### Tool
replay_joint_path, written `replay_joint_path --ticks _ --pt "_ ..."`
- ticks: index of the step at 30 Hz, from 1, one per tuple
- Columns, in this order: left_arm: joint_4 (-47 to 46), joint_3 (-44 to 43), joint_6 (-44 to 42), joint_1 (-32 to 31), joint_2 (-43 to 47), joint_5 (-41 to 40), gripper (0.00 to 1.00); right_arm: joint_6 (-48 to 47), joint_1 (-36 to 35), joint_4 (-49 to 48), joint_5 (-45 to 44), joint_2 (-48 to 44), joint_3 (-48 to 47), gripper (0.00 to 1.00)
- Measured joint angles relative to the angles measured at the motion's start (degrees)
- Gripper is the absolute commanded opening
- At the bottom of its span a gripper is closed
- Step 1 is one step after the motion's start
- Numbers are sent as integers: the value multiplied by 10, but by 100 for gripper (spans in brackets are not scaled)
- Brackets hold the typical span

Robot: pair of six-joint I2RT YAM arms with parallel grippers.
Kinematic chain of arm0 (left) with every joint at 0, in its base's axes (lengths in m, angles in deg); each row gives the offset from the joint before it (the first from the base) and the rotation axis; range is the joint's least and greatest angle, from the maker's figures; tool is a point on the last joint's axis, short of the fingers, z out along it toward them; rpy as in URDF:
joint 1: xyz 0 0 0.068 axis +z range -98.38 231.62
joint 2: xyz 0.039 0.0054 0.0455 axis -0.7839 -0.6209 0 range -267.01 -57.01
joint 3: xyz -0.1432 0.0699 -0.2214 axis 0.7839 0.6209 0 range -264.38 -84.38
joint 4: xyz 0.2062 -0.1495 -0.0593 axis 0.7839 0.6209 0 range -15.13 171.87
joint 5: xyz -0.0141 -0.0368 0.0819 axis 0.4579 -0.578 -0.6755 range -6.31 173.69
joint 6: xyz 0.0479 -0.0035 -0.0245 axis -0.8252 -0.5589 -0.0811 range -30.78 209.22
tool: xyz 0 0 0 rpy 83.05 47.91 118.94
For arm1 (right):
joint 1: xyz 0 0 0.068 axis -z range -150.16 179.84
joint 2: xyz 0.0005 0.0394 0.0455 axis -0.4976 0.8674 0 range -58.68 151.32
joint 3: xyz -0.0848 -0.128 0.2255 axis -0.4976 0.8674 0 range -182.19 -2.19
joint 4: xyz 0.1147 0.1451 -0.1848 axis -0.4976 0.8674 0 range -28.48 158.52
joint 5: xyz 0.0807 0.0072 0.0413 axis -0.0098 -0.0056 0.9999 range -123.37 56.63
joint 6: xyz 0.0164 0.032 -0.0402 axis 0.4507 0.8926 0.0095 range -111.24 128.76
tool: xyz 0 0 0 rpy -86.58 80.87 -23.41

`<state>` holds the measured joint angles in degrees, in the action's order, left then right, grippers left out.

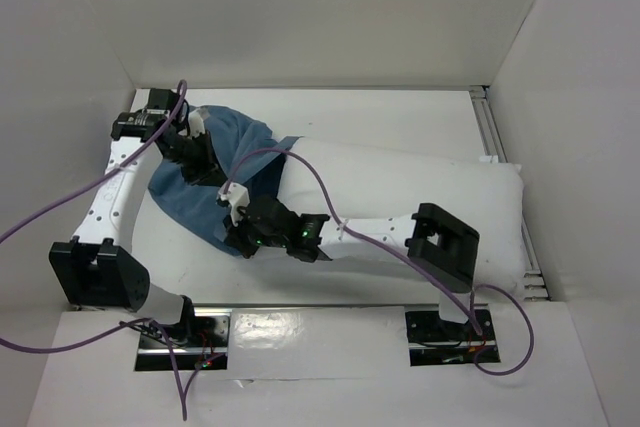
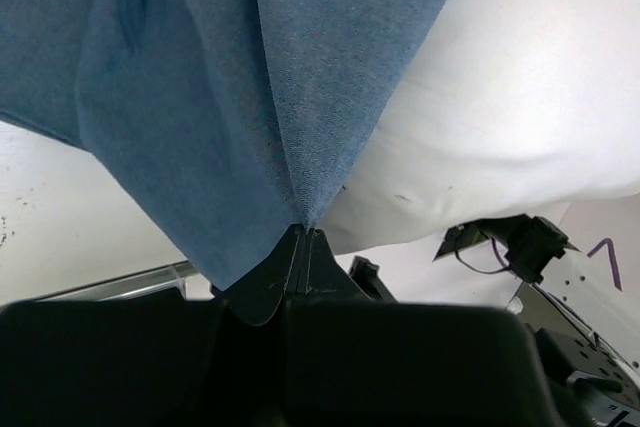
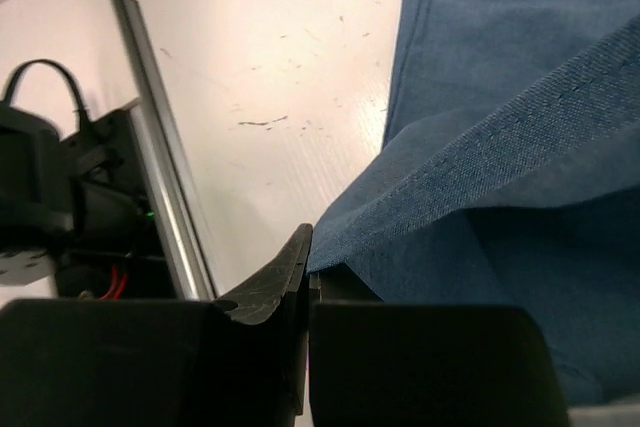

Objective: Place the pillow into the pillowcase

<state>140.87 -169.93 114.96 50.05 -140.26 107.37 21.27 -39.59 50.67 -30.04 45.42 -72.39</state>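
From here it looks like the sleeving step, with the left gripper [image 2: 303, 239] and right gripper [image 3: 308, 262] each pinched tight on the pillowcase [image 1: 235, 152], bunched at the pillow's [image 1: 420, 182] nine-o'clock end, so next they'd need to spread its mouth and draw it toward three o'clock.

pillowcase [image 2: 200, 97]: med blue, plain | pillow [image 2: 520, 97]: white | table [image 3: 280, 67]: white w/ sm dark scuffs

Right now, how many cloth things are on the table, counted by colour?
White: 1, the pillow
Blue: 1, the pillowcase
Total: 2
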Motion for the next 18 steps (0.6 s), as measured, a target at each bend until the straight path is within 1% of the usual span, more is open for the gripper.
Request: replay_joint_path --ticks 5,8,12,18 --pt "0 1 -1 3 -10 -19 0 -11 -2 -11 -32 52 -28 0" --pt "-4 1 -1 9 -21 -30 0 -19 -2 -12 -38 68 -42 0" --pt "-5 1 0 21 -30 -31 0 -26 -7 -15 -43 61 -34 0" --pt "29 3 0 22 -33 -25 0 -43 -37 -11 -72 12 5 0"
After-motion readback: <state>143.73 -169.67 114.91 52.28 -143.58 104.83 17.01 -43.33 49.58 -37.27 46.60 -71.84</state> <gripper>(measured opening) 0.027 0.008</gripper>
